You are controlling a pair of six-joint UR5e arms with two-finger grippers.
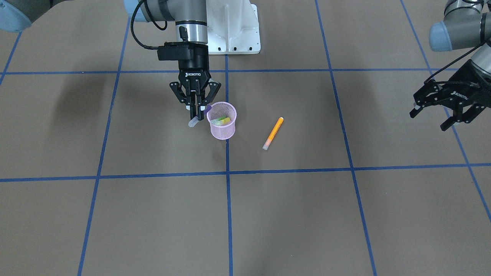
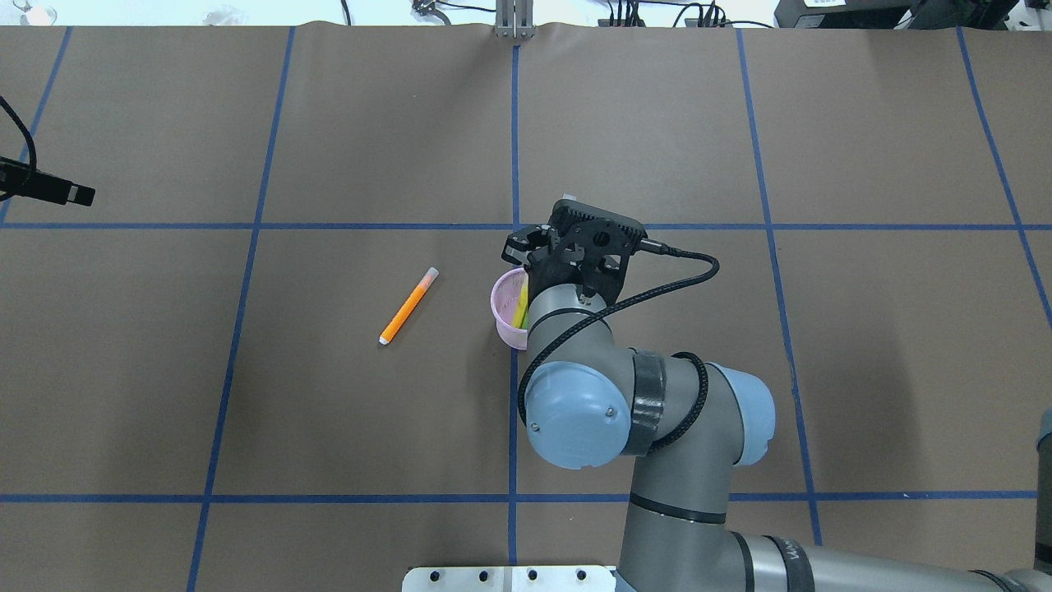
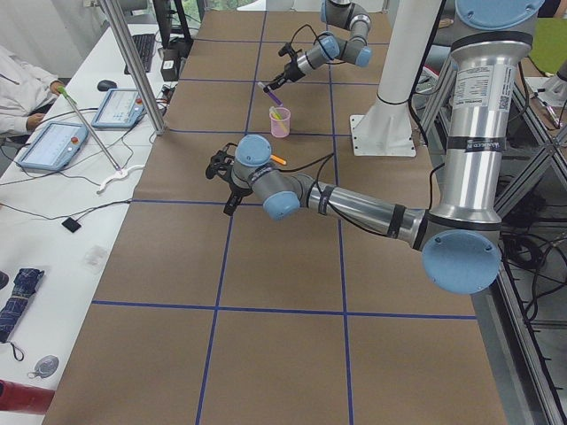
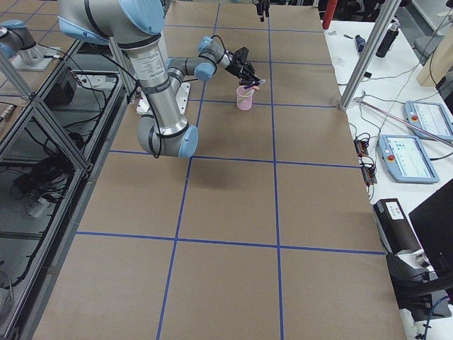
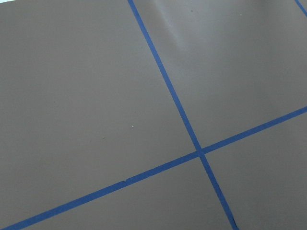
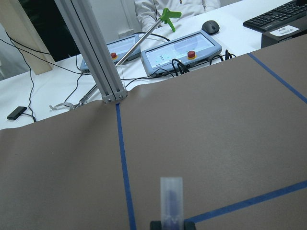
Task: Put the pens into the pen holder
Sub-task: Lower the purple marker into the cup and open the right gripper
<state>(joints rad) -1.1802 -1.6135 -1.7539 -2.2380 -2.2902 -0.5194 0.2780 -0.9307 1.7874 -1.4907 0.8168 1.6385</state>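
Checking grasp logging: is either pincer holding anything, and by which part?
Right pincer grips the purple pen near mid-length, with its pale cap end sticking out. Left pincer is open and empty.

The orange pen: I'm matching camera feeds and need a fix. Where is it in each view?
Front-facing: orange pen lies right of the pen holder.
Overhead: orange pen left of the holder.
Exterior left: orange sliver below the holder, beside the near arm.
Exterior right: too small to tell.
Left wrist: not in it.
Right wrist: not in it.
Shared landmark: the pen holder.
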